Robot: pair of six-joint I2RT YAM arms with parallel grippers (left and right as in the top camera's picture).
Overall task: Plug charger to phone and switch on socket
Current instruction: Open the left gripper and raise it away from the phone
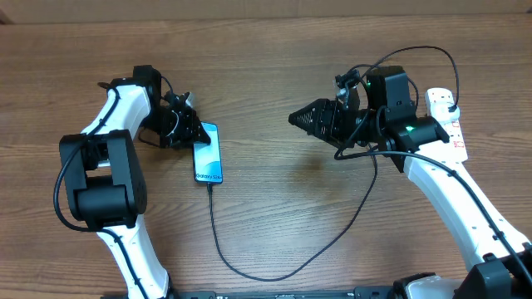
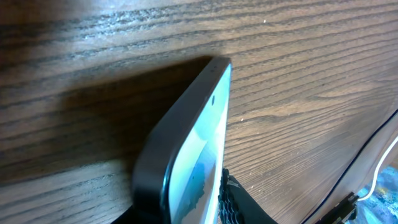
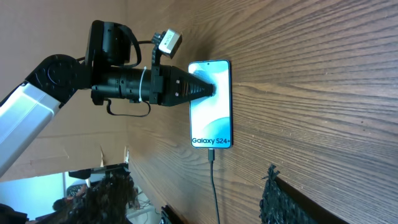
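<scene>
Looming largest in the left wrist view, the phone (image 2: 189, 149) is showing its dark edge and pale-blue screen. One pad (image 2: 239, 202) of the left gripper (image 1: 198, 133) is lying against the glass. The other finger is hiding behind the phone, so I cannot tell whether that pincer is clamping it.

From overhead, the phone is lying on the table (image 1: 274, 50), left of centre, with the left gripper reaching onto its upper left edge. The charger (image 3: 212, 180) is meeting the phone's bottom edge with its tip, then looping toward the near side of the table and rising to the right arm.

The right gripper (image 1: 293, 119) is hovering well apart from the phone and pointing at it. It is partly open. The socket (image 1: 449, 116) is lying at the far right, partly under the right arm.
</scene>
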